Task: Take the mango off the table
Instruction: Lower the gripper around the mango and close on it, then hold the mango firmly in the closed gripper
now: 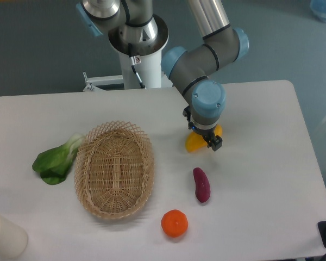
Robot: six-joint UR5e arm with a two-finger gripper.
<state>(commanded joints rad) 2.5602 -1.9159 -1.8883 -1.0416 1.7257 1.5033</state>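
Note:
The mango (194,143) is a yellow oblong fruit with an orange end. It lies on the white table (261,163) right of the middle, mostly hidden under the arm's wrist. My gripper (204,136) points straight down over it, with its dark fingers (215,143) astride the fruit's narrow width. The fingers are open and do not grip the mango. The mango sits at table height, and it is not lifted at all.
A dark purple sweet potato (201,185) lies just in front of the mango, and a round orange fruit (174,223) nearer the front edge. A wicker basket (115,169) stands left of centre, with a green leafy vegetable (57,160) beside it. A white cylinder (5,236) is at the front left corner.

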